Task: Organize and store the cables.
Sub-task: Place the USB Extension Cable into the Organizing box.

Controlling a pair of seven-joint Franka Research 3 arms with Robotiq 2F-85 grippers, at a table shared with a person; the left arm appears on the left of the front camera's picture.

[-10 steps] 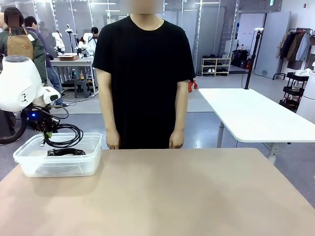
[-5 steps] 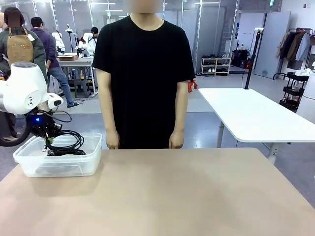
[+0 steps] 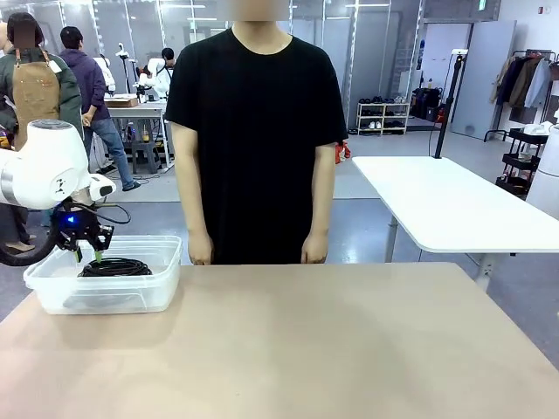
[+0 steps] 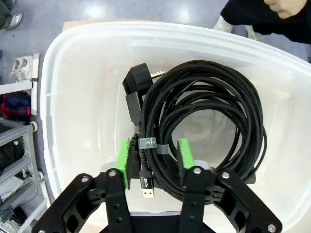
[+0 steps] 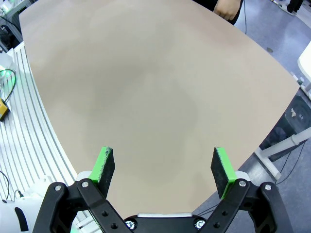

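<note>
We find the cables coiled inside the clear bin at the desk's left. The left tool straddles the tied bundle, pads well parted. We advise lifting straight up. The right tool gapes wide, empty.

- The clear plastic storage bin walls blur the lower turns of the coiled black cables.
- The left black green-padded gripper covers the coil's near edge.
</note>
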